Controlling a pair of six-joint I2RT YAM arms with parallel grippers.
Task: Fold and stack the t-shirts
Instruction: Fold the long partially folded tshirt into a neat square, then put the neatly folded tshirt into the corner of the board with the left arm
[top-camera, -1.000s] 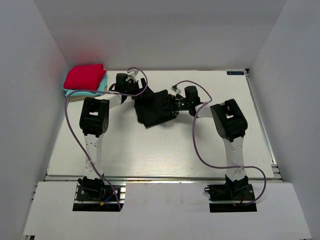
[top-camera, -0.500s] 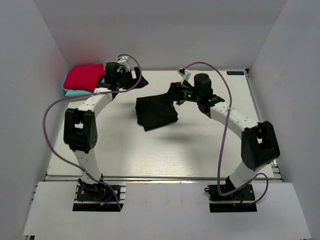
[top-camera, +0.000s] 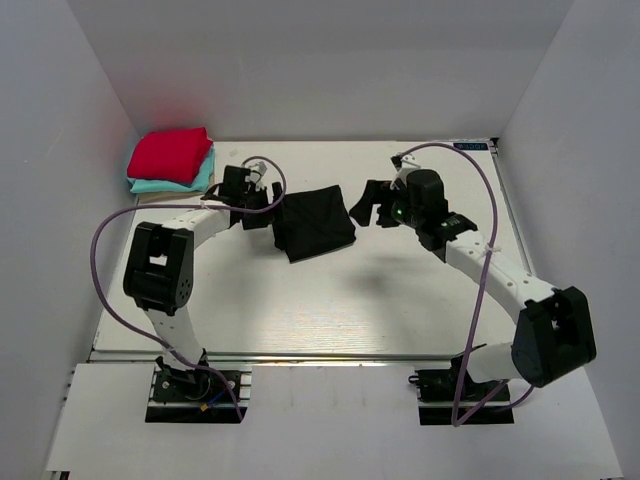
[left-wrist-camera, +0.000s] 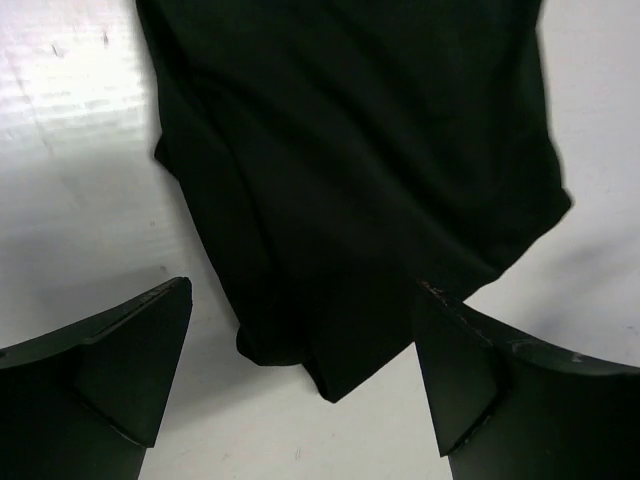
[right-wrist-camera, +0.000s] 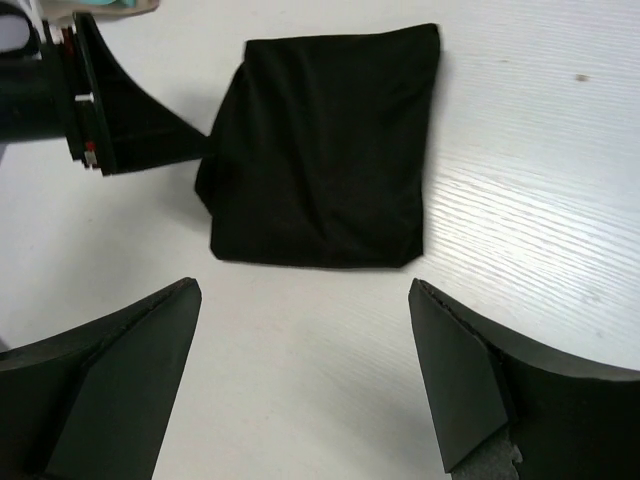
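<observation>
Folded black shirt (top-camera: 313, 222) lies between grippers: left gripper (top-camera: 266, 207) nearer, at its edge; right gripper (top-camera: 362, 205) just off. Both spread, empty.

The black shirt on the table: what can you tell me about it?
The black shirt is plain soft cloth, folded into a slightly rumpled rectangle, lying flat on the table at a slant. The open left gripper sits at its left edge; contact is unclear. The open right gripper hovers apart.

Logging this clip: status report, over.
Left claw open, right claw open, both empty. Black t-shirt folded, flat on table between them. Nothing in the way.
</observation>
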